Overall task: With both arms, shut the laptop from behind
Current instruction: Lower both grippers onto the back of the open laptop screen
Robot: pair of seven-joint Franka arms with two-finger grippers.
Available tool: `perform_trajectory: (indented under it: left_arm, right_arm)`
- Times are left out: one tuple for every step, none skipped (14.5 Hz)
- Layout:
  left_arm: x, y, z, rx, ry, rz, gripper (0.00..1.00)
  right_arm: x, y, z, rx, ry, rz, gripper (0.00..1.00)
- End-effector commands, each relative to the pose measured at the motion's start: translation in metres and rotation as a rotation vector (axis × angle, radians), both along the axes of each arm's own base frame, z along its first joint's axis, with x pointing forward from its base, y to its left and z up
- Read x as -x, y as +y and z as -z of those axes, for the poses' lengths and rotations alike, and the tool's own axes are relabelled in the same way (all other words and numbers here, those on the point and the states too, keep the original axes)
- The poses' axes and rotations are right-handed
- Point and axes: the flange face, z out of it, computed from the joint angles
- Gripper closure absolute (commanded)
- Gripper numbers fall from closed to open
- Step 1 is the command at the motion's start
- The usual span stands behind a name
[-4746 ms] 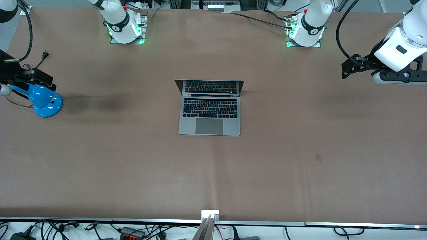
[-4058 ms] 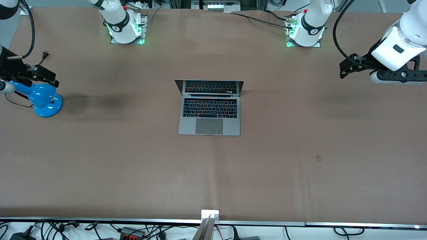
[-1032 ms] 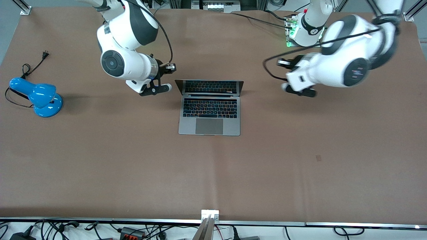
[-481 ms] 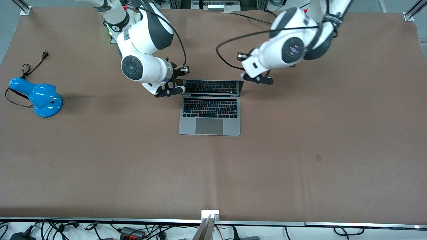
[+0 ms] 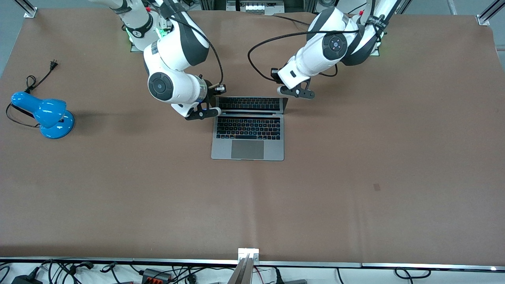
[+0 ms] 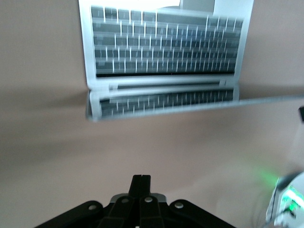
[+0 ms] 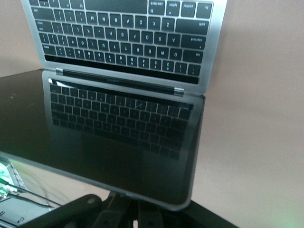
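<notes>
The silver-grey laptop point(image 5: 247, 138) lies open at the middle of the table, its dark screen point(image 5: 249, 103) standing up. My right gripper point(image 5: 209, 108) is at the lid's corner toward the right arm's end. In the right wrist view the lid's top edge point(image 7: 142, 199) crosses right in front of it and hides the tips; the finger mounts sit together. My left gripper point(image 5: 288, 94) is shut and empty at the lid's other corner. In the left wrist view its fingertips point(image 6: 141, 183) are a short way from the lid point(image 6: 190, 102), not touching.
A blue desk lamp point(image 5: 43, 114) with its black cord point(image 5: 39, 75) stands near the right arm's end of the table. The brown table point(image 5: 355, 177) stretches wide around the laptop. Cables hang along the table edge nearest the front camera.
Both arms have swung in from the table's ends to the laptop's lid, the right gripper leaving the lamp. In the last half second both drew closer to the lid. The laptop has not moved.
</notes>
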Motion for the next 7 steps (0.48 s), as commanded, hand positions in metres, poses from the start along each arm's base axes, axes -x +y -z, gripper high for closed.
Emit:
perform_trajectory:
  left_arm:
    - [-0.012, -0.002, 0.016, 0.048, -0.040, -0.050, 0.99]
    - [-0.016, -0.002, 0.019, 0.055, -0.059, -0.058, 0.99]
    - [-0.022, 0.000, 0.025, 0.065, -0.069, -0.071, 0.99]
    - [-0.029, 0.000, 0.031, 0.082, -0.092, -0.093, 0.99]
    - [-0.037, 0.003, 0.038, 0.100, -0.123, -0.110, 0.99]
    - [-0.043, 0.004, 0.043, 0.112, -0.137, -0.117, 0.99]
    - [-0.049, 0.007, 0.051, 0.120, -0.145, -0.114, 0.99]
  right_arm:
    - [-0.009, 0.006, 0.000, -0.015, -0.010, 0.026, 1.00]
    - [-0.011, 0.005, -0.001, -0.014, -0.014, 0.027, 1.00]
    - [-0.015, 0.004, -0.004, -0.017, -0.025, 0.031, 1.00]
    - [-0.021, 0.005, -0.003, -0.019, -0.030, 0.036, 1.00]
    - [-0.026, 0.005, -0.007, -0.022, -0.041, 0.039, 1.00]
    - [-0.033, 0.005, -0.009, -0.025, -0.050, 0.044, 1.00]
    - [-0.040, 0.007, -0.008, -0.027, -0.056, 0.048, 1.00]
